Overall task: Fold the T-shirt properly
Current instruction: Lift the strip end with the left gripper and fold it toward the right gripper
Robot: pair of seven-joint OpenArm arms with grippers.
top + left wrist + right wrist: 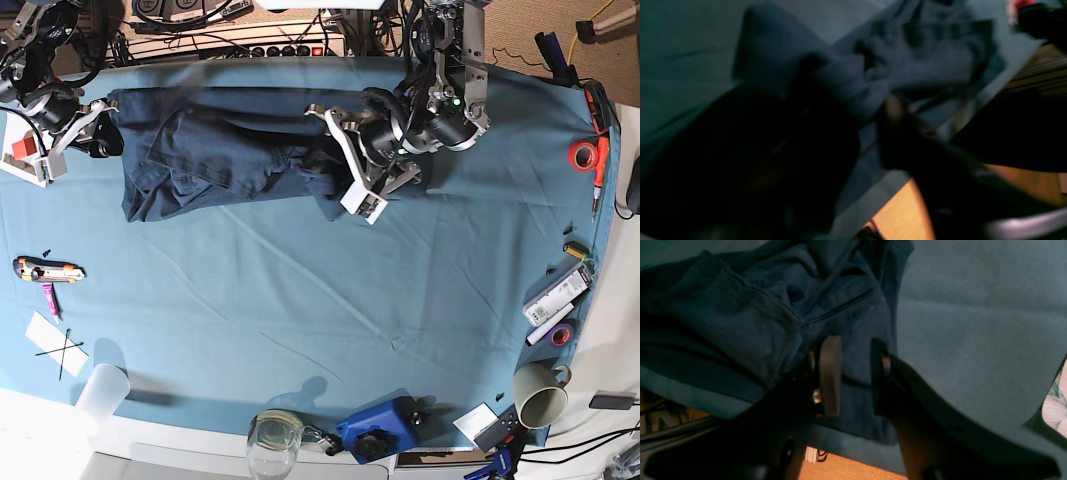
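The T-shirt (230,155) is lying bunched along the upper part of the base view on the teal tablecloth (300,320). In the upper centre, the left gripper (345,165) is sitting over its right end; blur is hiding whether its jaws are pinching cloth. The right gripper (855,373), at the upper left, is hovering with jaws parted over the shirt's edge, gripping nothing.

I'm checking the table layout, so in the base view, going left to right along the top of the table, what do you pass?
Right gripper → T-shirt → left gripper → bare teal tablecloth → red tape roll at the right edge.
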